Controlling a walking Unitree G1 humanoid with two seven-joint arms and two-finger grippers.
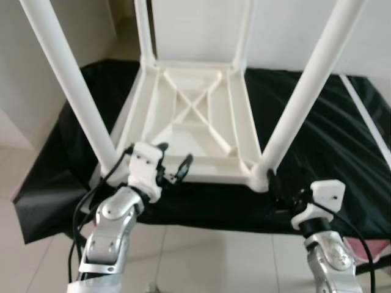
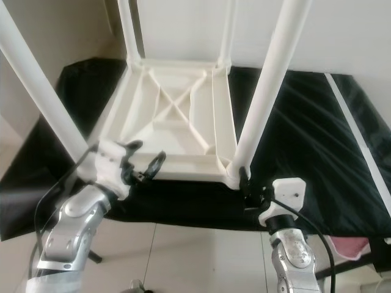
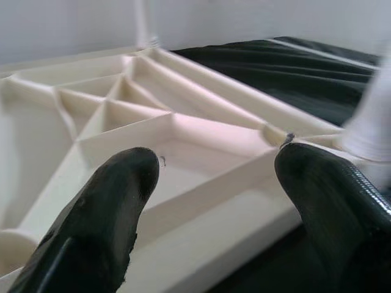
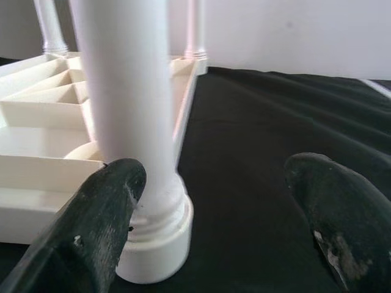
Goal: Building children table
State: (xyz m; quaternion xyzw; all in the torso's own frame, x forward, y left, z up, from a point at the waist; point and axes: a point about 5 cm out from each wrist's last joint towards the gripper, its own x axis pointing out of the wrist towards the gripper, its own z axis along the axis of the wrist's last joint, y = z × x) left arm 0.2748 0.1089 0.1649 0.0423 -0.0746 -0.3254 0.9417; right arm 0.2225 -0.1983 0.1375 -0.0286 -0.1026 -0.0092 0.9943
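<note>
A white plastic children's table (image 1: 195,119) lies upside down on a black cloth (image 1: 330,140) that covers the surface beneath it. Its ribbed underside faces up, with a cross-shaped brace in the middle, and four white legs rise from its corners. The two near legs, the near left leg (image 1: 70,79) and the near right leg (image 1: 305,91), slant up out of the head views; the two far legs stand close to the pale wall behind.

The left gripper (image 1: 177,170) sits at the near edge of the upturned table, just beside the base of the near left leg. Its black fingers (image 3: 110,213) are spread apart, and the wrist view looks between them across the ribbed underside; they hold nothing.

The right gripper (image 1: 284,189) is at the near right corner of the upturned table, low over the black cloth. Its fingers (image 4: 104,220) are also spread wide apart. One finger lies right against the collar at the foot of the near right leg, though contact cannot be confirmed, while the other is well off to the side over the cloth.

Pale floor tiles (image 1: 201,256) show below the near edge of the cloth.
</note>
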